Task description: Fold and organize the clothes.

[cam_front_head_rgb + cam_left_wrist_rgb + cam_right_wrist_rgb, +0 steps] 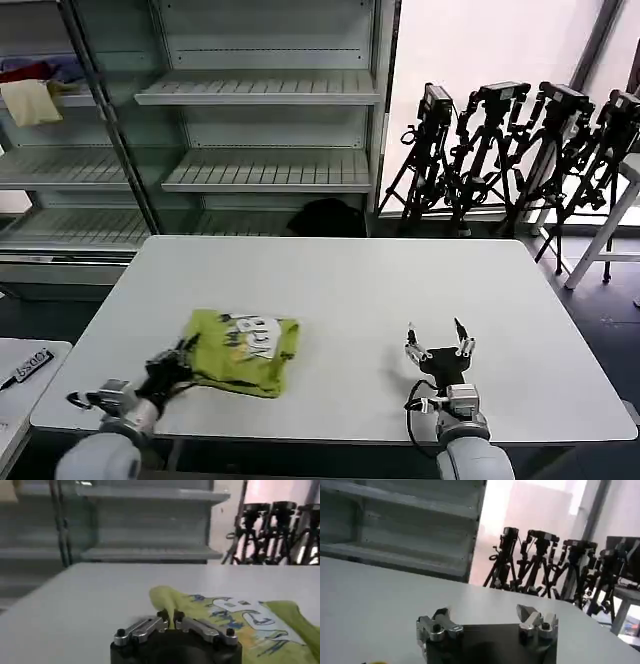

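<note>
One lime yellow-green shirt lies bunched into a rough folded bundle on the white table, toward the near-left part of the tabletop, its white printed patch facing up. The left gripper sits at the shirt's near-left corner, low over the table surface, and the left wrist view shows its fingers drawn close together with a raised fold of the shirt pinched between them. The blue-and-white print spreads across the fabric just past that pinched fold.

The right gripper rests well to the right of the shirt, near the table's front edge, touching no cloth. Its fingers are spread wide with bare tabletop between them.

Beyond the table's far edge stand empty metal shelves, and on the shelf unit far left of the shirt lie a cream cloth and a red cloth. Black camera tripods cluster past the table's far-right corner, against the bright window.
</note>
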